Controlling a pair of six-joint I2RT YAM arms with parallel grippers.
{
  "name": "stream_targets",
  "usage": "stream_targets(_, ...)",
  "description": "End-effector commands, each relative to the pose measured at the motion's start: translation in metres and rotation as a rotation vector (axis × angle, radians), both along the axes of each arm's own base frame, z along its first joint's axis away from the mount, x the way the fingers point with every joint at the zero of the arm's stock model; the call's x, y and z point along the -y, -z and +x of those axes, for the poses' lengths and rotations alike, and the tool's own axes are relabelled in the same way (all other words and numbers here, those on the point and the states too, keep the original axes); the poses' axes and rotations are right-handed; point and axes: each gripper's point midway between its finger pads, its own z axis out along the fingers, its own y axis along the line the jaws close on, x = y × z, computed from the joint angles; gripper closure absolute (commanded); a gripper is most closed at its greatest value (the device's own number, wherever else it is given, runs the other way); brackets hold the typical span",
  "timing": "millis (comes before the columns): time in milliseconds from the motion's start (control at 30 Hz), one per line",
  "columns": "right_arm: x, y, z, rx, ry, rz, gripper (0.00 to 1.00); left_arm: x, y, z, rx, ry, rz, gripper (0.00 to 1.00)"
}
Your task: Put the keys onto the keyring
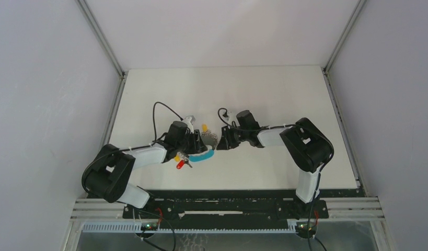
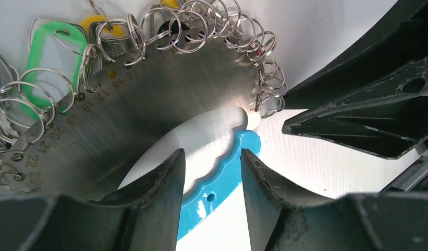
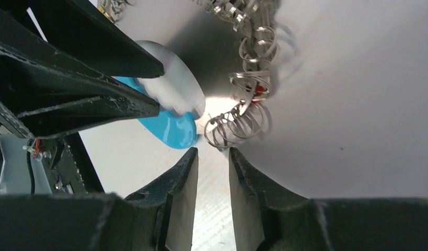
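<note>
The keyring is a grey numbered metal band point(image 2: 164, 99) with several silvery split rings point(image 2: 201, 26) along its outer edge and a turquoise segment point(image 2: 217, 193). My left gripper point(image 2: 212, 151) is closing on the turquoise segment, which also shows in the top view point(image 1: 202, 156). Keys with a green tag point(image 2: 42, 57) and a yellow tag point(image 2: 96, 23) hang on the rings. A red key point(image 1: 180, 163) and a yellow key point(image 1: 204, 127) lie by the ring. My right gripper point(image 3: 212, 150) is slightly open and empty, its tips just short of the end split rings point(image 3: 238, 123) and the turquoise tip point(image 3: 172, 130).
Both arms meet near the middle of the white table point(image 1: 285, 94), the left gripper point(image 1: 198, 142) and the right gripper point(image 1: 221, 142) almost touching. Grey walls stand on three sides. A black rail point(image 1: 227, 206) runs along the near edge.
</note>
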Motion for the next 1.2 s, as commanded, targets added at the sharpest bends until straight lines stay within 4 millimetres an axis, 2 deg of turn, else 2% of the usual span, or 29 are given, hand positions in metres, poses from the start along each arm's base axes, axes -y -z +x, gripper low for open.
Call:
stream_targets(0, -0.022, -0.016, 0.014, 0.054, 0.019, 0.046, 0.72, 0.01, -0.015, 0.013, 0.027, 0.004, -0.039, 0.52)
stream_targets(167, -0.025, -0.019, 0.019, 0.078, 0.03, 0.057, 0.72, 0.012, -0.014, 0.011, 0.022, 0.009, -0.045, 0.52)
stream_targets(333, -0.03, -0.027, 0.019, 0.13, 0.015, 0.06, 0.78, 0.014, -0.015, 0.011, 0.024, 0.012, -0.053, 0.52)
stream_targets(667, -0.034, -0.019, 0.016, 0.171, -0.023, 0.028, 0.8, 0.018, -0.014, 0.01, 0.019, 0.017, -0.072, 0.53)
stream_targets(833, -0.037, -0.018, 0.023, 0.201, -0.006, 0.0, 0.79, 0.02, -0.01, 0.008, 0.009, 0.017, -0.083, 0.54)
stream_targets(1000, -0.033, -0.014, 0.033, 0.175, 0.071, -0.029, 0.8, 0.02, -0.007, 0.006, 0.004, 0.016, -0.083, 0.54)
stream_targets(1167, -0.024, -0.009, 0.036, 0.117, 0.142, -0.067, 0.75, 0.02, -0.006, 0.006, 0.005, 0.013, -0.084, 0.54)
